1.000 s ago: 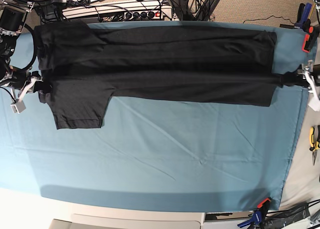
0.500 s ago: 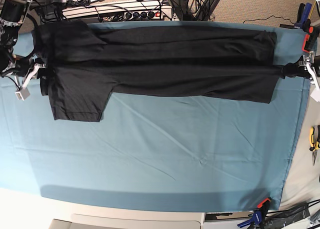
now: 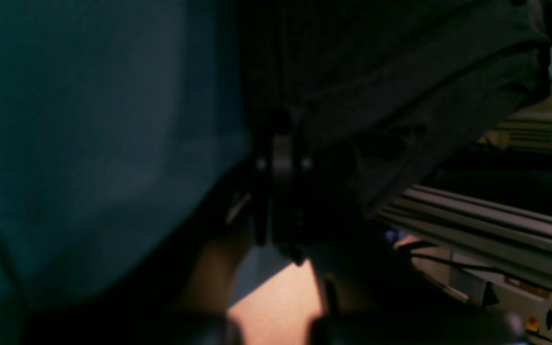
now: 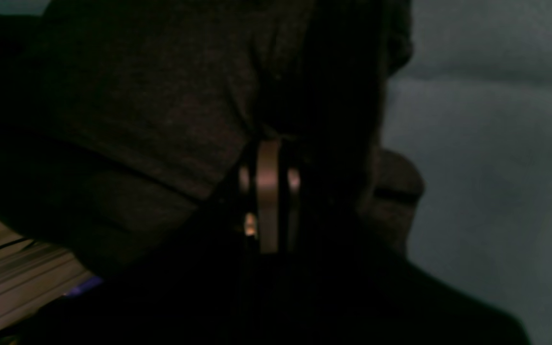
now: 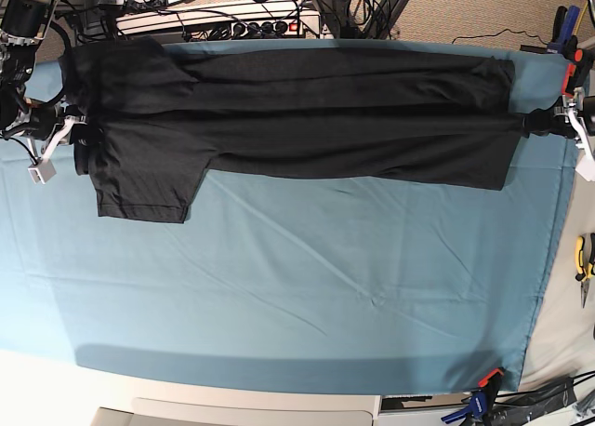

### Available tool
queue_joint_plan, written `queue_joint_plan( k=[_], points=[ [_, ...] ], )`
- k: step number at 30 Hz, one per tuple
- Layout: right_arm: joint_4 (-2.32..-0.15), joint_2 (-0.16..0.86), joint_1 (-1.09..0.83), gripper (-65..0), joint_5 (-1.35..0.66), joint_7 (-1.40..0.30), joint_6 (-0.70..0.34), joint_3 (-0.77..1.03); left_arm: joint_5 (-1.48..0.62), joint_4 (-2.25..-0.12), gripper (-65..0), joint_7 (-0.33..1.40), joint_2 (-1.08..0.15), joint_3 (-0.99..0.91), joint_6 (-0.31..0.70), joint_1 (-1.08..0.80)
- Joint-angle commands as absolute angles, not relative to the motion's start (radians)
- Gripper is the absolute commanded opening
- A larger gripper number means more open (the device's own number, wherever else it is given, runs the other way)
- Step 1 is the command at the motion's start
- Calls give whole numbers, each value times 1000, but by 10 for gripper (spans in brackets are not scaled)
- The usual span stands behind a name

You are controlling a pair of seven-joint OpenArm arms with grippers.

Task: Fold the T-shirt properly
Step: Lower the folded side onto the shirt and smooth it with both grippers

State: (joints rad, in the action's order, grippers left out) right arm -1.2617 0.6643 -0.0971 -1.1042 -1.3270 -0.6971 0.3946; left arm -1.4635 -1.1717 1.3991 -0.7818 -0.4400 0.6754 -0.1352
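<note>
Across the far half of the teal table cloth point(image 5: 307, 286), the black T-shirt point(image 5: 307, 119) lies stretched lengthwise as a long folded band, plain side showing, with one short sleeve point(image 5: 144, 179) jutting toward the near edge at the base view's left end. At that left end, the right gripper point(image 5: 76, 136) is clenched on the shirt's edge near the sleeve; its wrist view shows the pale jaws pressed together with dark cloth point(image 4: 161, 110) bunched over and around them, teal fabric beyond to the right. At the opposite end, the left gripper point(image 5: 539, 124) is likewise pinched onto the shirt's hem at the cloth's right border; its wrist view shows the jaws closed on a gathered fold of black fabric point(image 3: 400, 86), the table cloth point(image 3: 89, 143) to the left and metal framing point(image 3: 487, 225) behind. Orange-and-blue clamps point(image 5: 569, 73) pin the cloth at the far right corner, another clamp point(image 5: 485, 384) at the near right corner. Yellow-handled pliers point(image 5: 584, 263) rest just off the cloth's right edge, and cables and a power strip point(image 5: 223, 21) crowd the space behind the table.
</note>
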Motion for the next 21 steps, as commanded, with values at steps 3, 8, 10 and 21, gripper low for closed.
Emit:
queue_joint_plan(
  k=[3, 8, 10, 21],
  points=[
    [-1276, 695, -86, -650, -1059, -1277, -698, 407, -1484, -1185, -650, 1396, -814, -450, 682, -125],
    [-1276, 695, -86, -650, -1020, -1232, -698, 407, -1484, -1185, -650, 1396, -815, -450, 682, -125],
    [-1276, 695, -86, -650, -1020, -1230, -698, 407, -1484, -1185, -650, 1396, -815, -450, 682, -125],
    [-1276, 692, -86, -650, -1020, -1227, -698, 407, -1484, -1310, -650, 1396, -815, -450, 682, -182]
  ],
)
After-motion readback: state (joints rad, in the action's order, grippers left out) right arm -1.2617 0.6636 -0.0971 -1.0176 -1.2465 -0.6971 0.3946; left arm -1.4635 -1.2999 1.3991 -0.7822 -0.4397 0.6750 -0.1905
